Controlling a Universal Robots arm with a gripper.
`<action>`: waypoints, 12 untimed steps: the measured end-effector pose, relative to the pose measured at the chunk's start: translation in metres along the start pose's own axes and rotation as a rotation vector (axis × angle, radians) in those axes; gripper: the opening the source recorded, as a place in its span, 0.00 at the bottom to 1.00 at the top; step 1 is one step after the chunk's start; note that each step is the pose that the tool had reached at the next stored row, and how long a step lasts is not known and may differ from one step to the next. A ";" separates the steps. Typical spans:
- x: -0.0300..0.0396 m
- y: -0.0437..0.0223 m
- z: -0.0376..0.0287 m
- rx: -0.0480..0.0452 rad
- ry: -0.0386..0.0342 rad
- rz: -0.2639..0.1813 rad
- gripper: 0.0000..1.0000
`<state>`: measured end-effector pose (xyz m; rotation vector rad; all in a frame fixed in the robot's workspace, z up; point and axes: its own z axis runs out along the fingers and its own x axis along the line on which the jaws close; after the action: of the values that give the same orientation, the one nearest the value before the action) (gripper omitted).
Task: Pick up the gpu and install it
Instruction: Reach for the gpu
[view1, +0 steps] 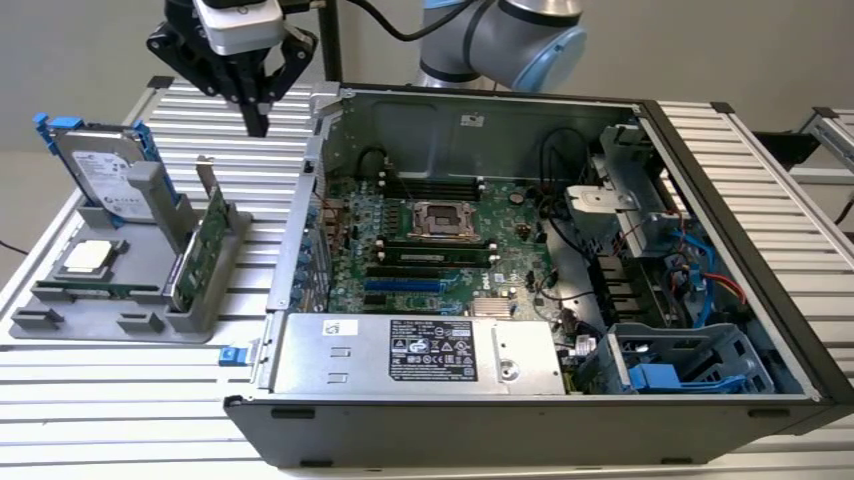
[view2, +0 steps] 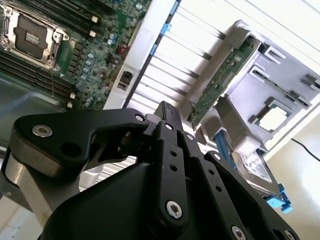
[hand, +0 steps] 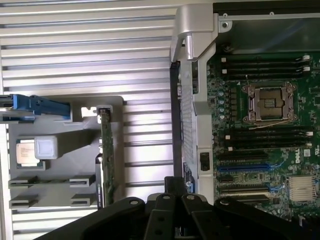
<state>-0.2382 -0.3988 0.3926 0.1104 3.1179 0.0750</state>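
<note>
You have bright, even light from above. In the second wrist view the slatted surface (view2: 200, 30) glares almost white. The case (view1: 427, 125) walls lie in soft shade, and the black end effector (view2: 167, 111) reads dark.

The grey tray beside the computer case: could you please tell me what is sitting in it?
In the grey tray stand the gpu, on edge, and a blue-framed hard drive; a processor chip lies flat. The upright parts' lower edges are hidden within the tray.
</note>
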 end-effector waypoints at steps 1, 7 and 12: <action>0.0011 -0.0001 0.0000 0.0000 0.0000 0.000 0.00; 0.0077 -0.0005 -0.0002 0.0000 0.0000 0.000 0.00; 0.0135 -0.0010 -0.0003 0.0000 0.0001 0.000 0.00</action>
<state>-0.2517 -0.3988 0.3926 0.1103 3.1180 0.0750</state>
